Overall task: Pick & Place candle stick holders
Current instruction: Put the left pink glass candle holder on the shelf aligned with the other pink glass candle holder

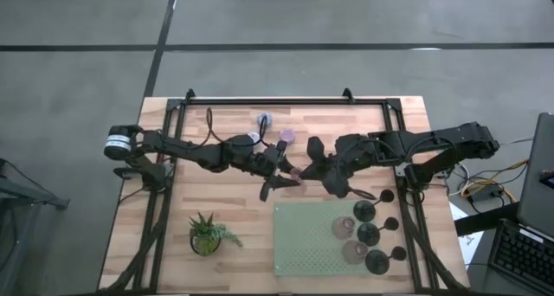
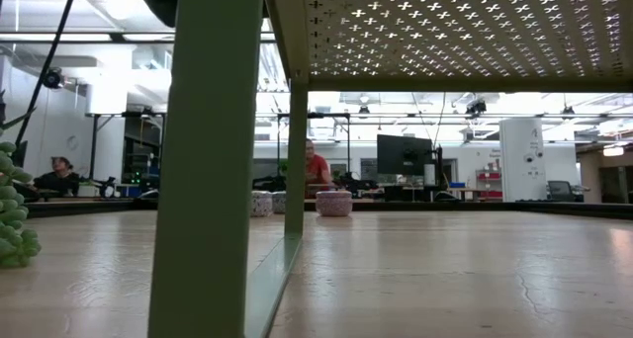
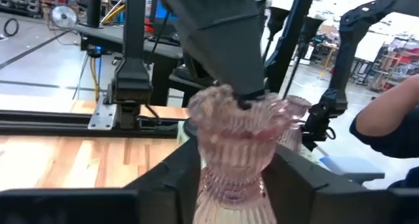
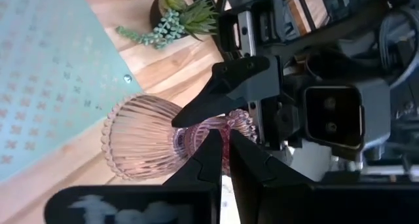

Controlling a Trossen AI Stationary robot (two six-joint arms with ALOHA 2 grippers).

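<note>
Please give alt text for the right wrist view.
The right gripper pinches the rim of a pink ribbed candle holder, while the left gripper reaches its neck from the opposite side. Behind lie the wooden table, a green perforated tray and a small potted plant.
</note>
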